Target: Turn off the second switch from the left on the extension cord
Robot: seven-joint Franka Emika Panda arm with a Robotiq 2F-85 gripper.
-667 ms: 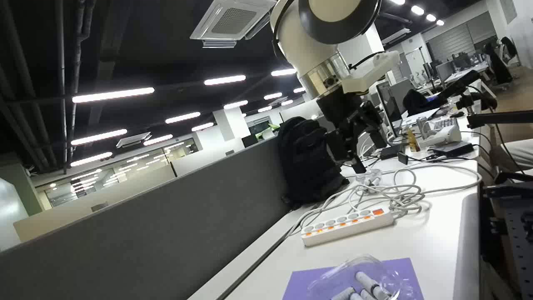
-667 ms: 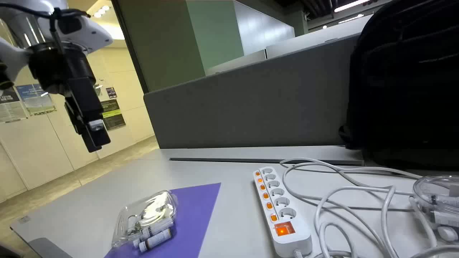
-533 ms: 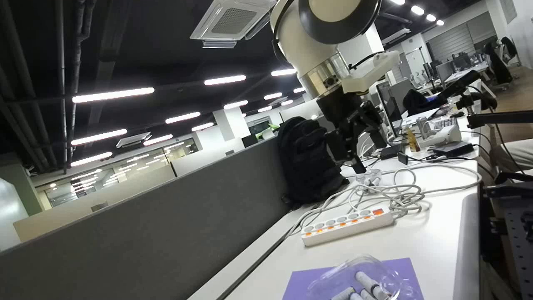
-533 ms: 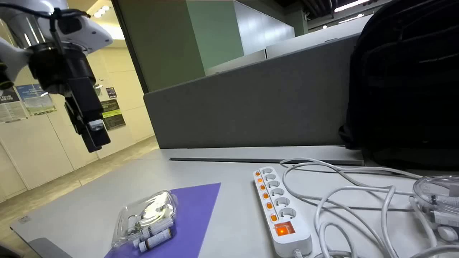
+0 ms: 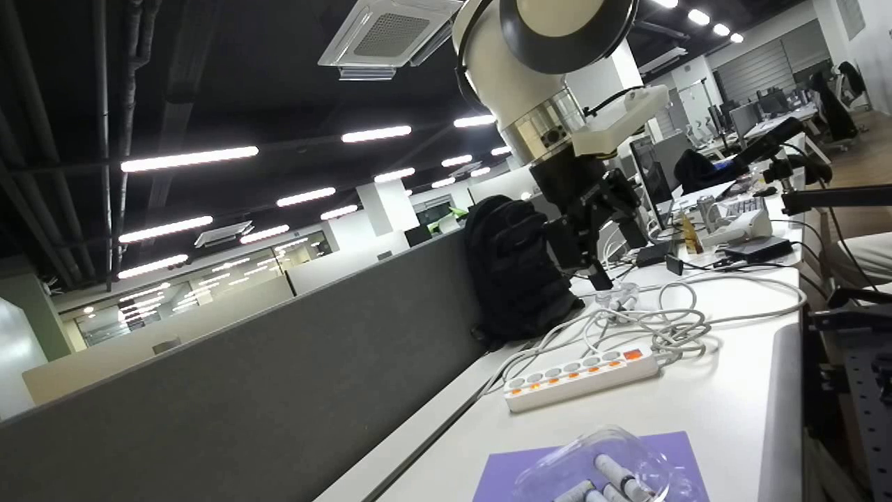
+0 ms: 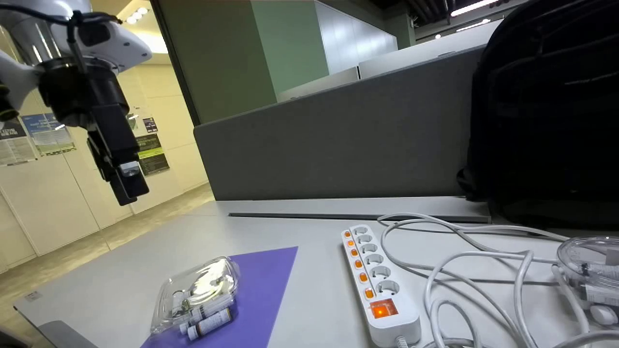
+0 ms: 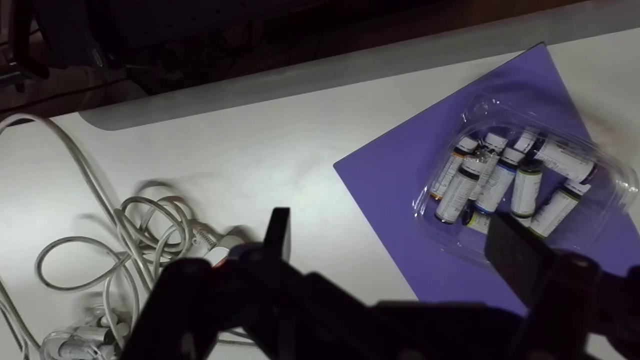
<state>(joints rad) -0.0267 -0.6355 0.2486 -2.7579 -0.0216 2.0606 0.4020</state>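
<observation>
The extension cord is a white power strip, seen in both exterior views (image 5: 585, 385) (image 6: 375, 282), lying flat on the table. It has a row of sockets, several small orange switches and a big lit orange switch at the cable end. The second small switch from the left (image 5: 534, 385) looks brighter than its neighbours; it also shows in an exterior view (image 6: 350, 243). In the wrist view only the strip's cable end (image 7: 227, 245) shows; my gripper hides the rest. My gripper (image 7: 387, 222) is open and empty, high above the table in both exterior views (image 5: 619, 261) (image 6: 129, 187).
A purple sheet (image 6: 275, 285) bears a clear plastic container (image 7: 500, 117) of small bottles beside the strip. Loose white cables (image 6: 449, 270) tangle at the strip's cable end. Another clear container (image 6: 592, 263), a black backpack (image 5: 516, 272) and a grey partition (image 6: 338, 145) stand nearby.
</observation>
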